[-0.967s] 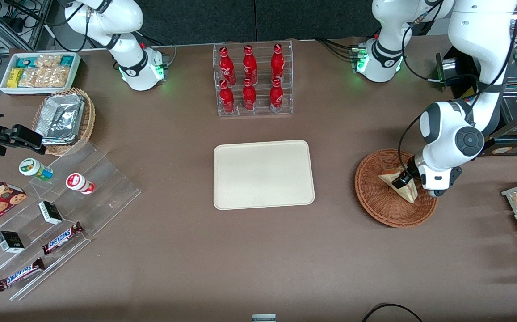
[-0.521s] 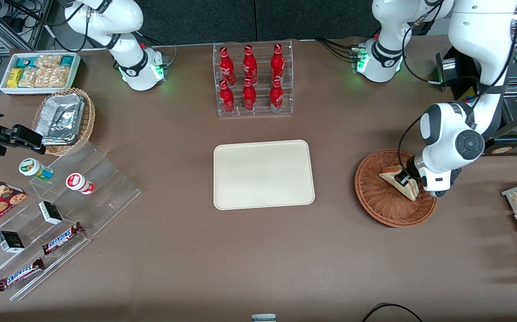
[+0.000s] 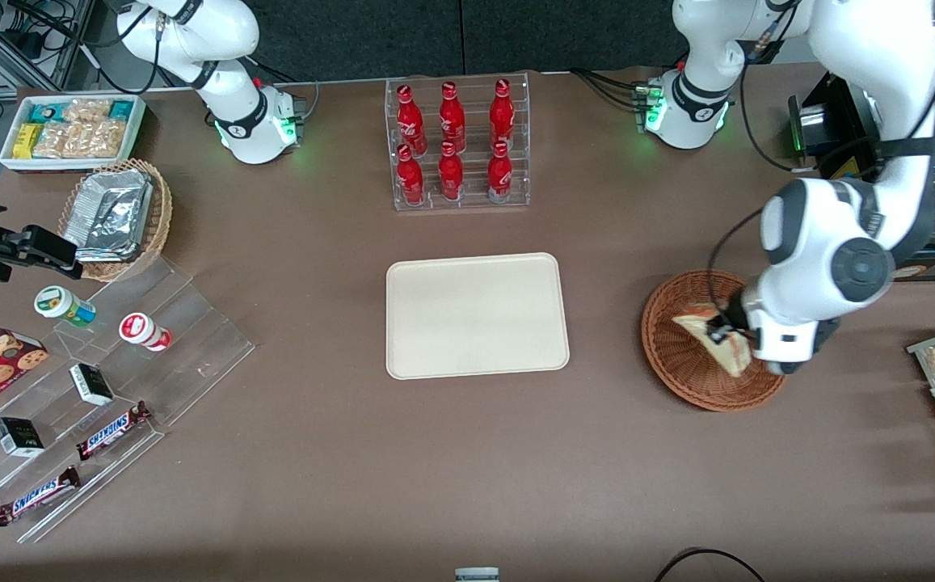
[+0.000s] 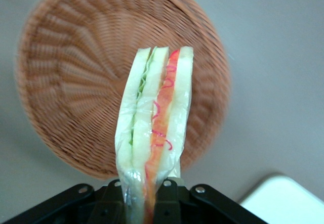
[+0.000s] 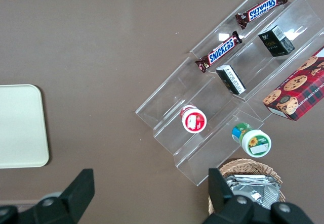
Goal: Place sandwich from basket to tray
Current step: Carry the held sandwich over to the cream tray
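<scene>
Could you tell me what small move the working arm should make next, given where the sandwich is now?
Probably carry it sideways toward the tray. The gripper is shut on the sandwich, and the wrist view shows the wedge hanging clear above the basket, apparently touching nothing. The tray lies bare toward the parked arm's end, with open table between, so a level move seems safe.

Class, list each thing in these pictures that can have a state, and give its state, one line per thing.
Tool: shut on the sandwich, above the basket.
Sandwich: gripped, lifted clear of the basket.
Basket: empty.
Tray: empty, flat on the table.
Bottles: upright in their rack, capped.
</scene>
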